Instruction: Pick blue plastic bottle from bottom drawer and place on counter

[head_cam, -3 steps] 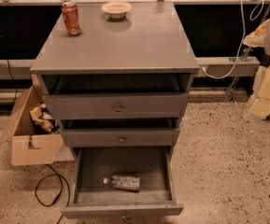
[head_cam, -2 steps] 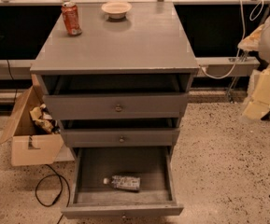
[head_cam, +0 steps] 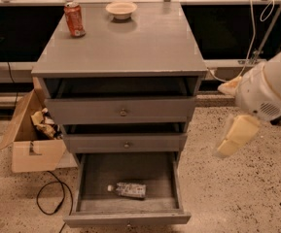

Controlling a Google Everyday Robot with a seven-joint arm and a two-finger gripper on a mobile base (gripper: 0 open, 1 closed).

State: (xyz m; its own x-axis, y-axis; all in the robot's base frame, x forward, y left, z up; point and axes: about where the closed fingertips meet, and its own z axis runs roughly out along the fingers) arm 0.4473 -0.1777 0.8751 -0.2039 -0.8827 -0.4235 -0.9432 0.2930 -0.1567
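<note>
- As for writing, nothing is legible: the labels on the can [head_cam: 74, 19] and the blue plastic bottle [head_cam: 128, 190] are too blurred to read.
- floor [head_cam: 237, 193]: speckled stone. 1 black cable [head_cam: 50, 198] is looped on it left of the cabinet [head_cam: 191, 89].
- cabinet: 1, grey, with 3 drawers, each with a round knob. The upper two are pulled out slightly.
- counter [head_cam: 145, 42]: flat grey top with worn edges.
- bottom drawer [head_cam: 125, 219]: the deepest one, pulled far out.
- cardboard box [head_cam: 33, 152]: 1, open, on the floor just left of the cabinet, with crumpled stuff inside.
- gripper [head_cam: 219, 121]: in the air right of the cabinet just above counter height. Its cream fingers [head_cam: 237, 135] are spread with nothing between them.
- can: 1, orange-red, upright at the counter's back left.
- bowl [head_cam: 121, 8]: 1, pale, at the counter's back centre.
- blue plastic bottle: 1, on its side on the bottom drawer's floor, white cap to the left, well apart from the gripper.
</note>
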